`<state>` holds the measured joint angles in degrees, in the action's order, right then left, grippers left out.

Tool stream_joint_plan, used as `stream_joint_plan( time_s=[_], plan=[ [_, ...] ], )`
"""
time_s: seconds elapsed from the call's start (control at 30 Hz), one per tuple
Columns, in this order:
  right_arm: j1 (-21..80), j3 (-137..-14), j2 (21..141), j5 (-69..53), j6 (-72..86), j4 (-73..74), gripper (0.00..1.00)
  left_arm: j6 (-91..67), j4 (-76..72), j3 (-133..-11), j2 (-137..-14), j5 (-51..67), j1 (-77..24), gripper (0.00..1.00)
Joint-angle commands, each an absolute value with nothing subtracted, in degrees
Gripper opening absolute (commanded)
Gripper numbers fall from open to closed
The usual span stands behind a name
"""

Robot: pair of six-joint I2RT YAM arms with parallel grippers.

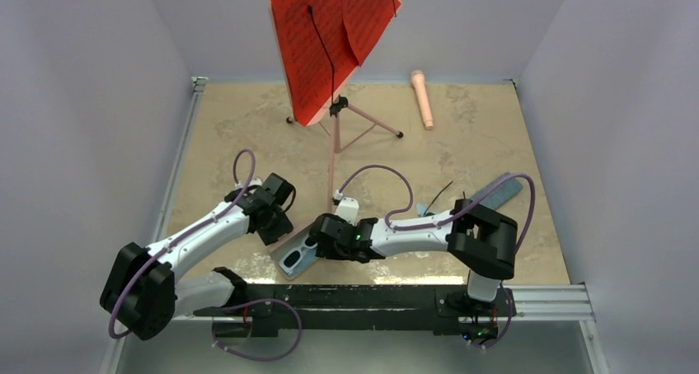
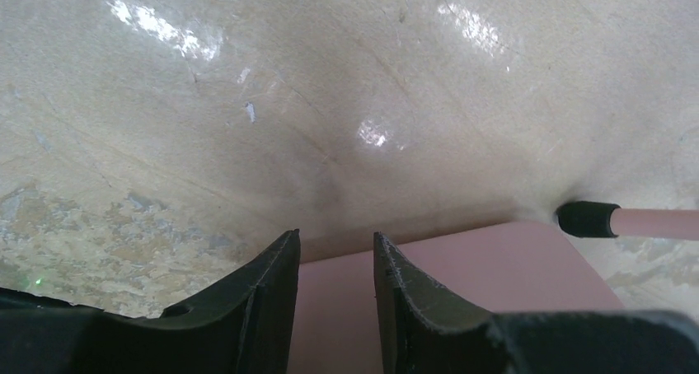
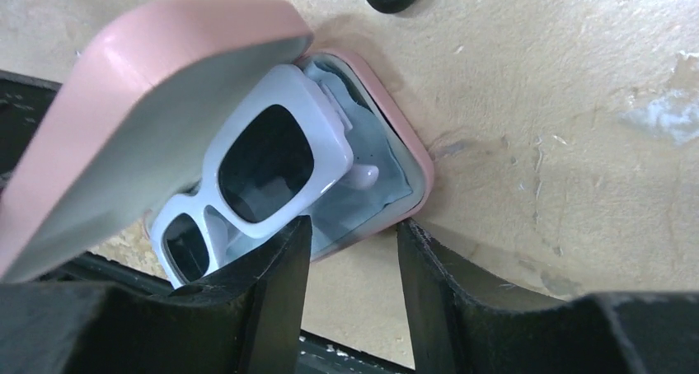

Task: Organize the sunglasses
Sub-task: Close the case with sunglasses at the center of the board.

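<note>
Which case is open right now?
The pink case, lid raised over the white sunglasses inside; the grey-blue case lies flat farther right.

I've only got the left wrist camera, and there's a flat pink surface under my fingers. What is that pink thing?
Observer: It looks like the lid of the pink case, which the right wrist view shows tilted open.
Operator: Anything inside the case?
Observer: Yes, the white sunglasses lie in it, dark lenses facing up.
Operator: And where is the other arm?
Observer: The right gripper hovers at the case's edge, jaws apart, with nothing between them.
</note>
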<state>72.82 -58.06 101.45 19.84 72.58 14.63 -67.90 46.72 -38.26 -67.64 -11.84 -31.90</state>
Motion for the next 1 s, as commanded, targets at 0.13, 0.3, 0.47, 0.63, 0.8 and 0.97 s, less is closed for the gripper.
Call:
stream_joint_plan(
  time_s=[0.13,0.3,0.47,0.63,0.8,0.97],
  plan=[
    [70.8,-61.1,103.7,21.4,70.0,16.3,0.37,-66.1,45.4,-35.9,-63.1,-7.5,-31.7,0.43],
    [69.8,-63.2,103.0,21.9,62.7,19.4,0.29,-65.4,48.0,-36.0,-60.7,-8.5,-31.8,0.43],
    [69.8,-65.9,103.8,21.6,56.8,21.9,0.26,-64.0,49.9,-35.1,-55.4,-6.5,-31.8,0.43],
    [69.7,-67.9,105.8,20.2,55.6,22.5,0.22,-63.1,52.0,-34.5,-51.1,-5.8,-31.7,0.43],
    [69.3,-69.7,107.8,19.2,55.9,22.7,0.11,-60.8,48.0,-32.7,-48.2,-0.7,-31.8,0.42],
    [69.1,-71.8,108.9,19.1,55.6,24.5,0.07,-59.9,43.2,-30.5,-48.7,4.8,-32.4,0.4]
  ],
)
